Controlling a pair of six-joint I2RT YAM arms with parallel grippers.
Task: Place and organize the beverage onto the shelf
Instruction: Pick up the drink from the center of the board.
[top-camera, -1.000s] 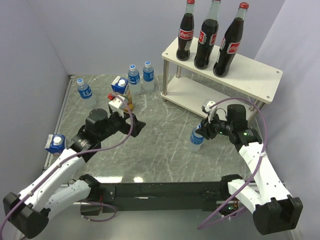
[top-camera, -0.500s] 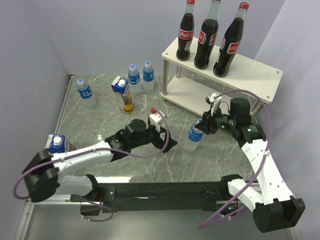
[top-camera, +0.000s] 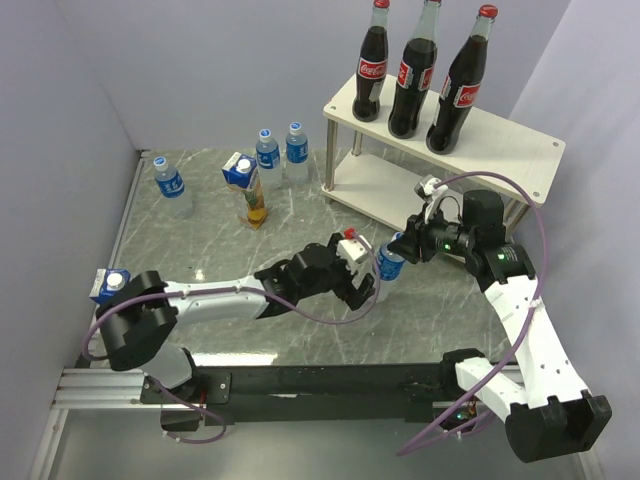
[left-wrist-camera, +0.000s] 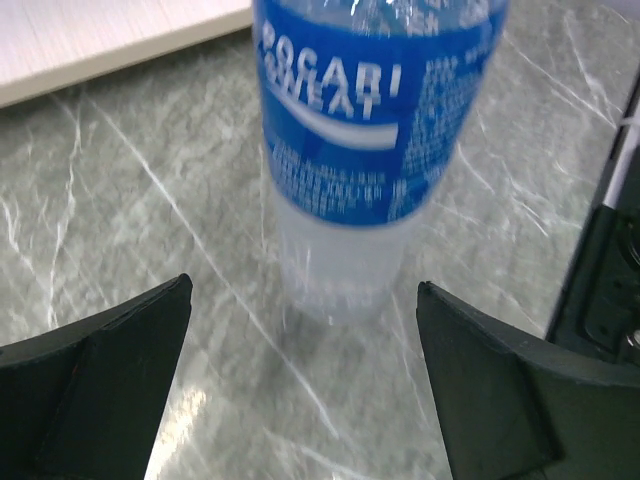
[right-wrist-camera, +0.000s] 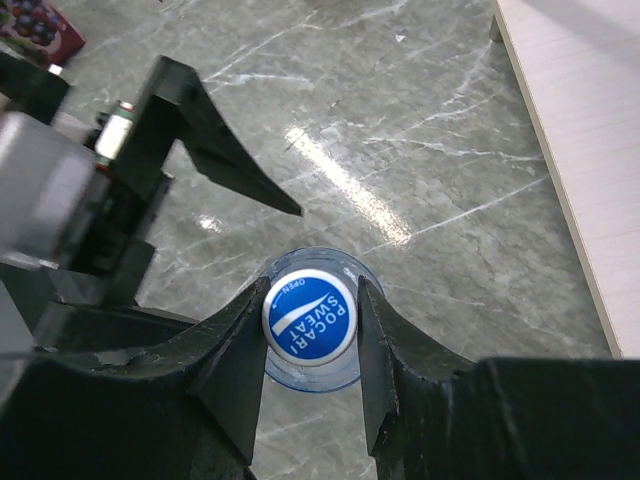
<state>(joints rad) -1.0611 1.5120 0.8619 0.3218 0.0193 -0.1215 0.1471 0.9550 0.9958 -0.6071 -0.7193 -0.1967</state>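
My right gripper (top-camera: 400, 248) is shut on the blue cap of a small water bottle (top-camera: 389, 266), in front of the shelf (top-camera: 520, 150). In the right wrist view its fingers (right-wrist-camera: 235, 350) clamp the cap (right-wrist-camera: 310, 317) from both sides. My left gripper (top-camera: 362, 284) is open beside that bottle; in the left wrist view the bottle (left-wrist-camera: 370, 130) stands ahead of my wide jaws, untouched. Three cola bottles (top-camera: 412, 72) stand on the shelf's top board. Three more water bottles (top-camera: 168, 183) (top-camera: 267, 153) (top-camera: 296, 148) and two juice cartons (top-camera: 245, 185) (top-camera: 110, 285) are on the table at the left.
The shelf's lower board (top-camera: 385, 185) is bare and shows in the right wrist view (right-wrist-camera: 580, 150). Grey walls close the table at the left and back. My left arm (top-camera: 220, 295) stretches low across the table's middle.
My left arm has swung right from beside the juice carton to the held water bottle, jaws open throughout. My right gripper has carried the bottle a little up and toward the shelf.
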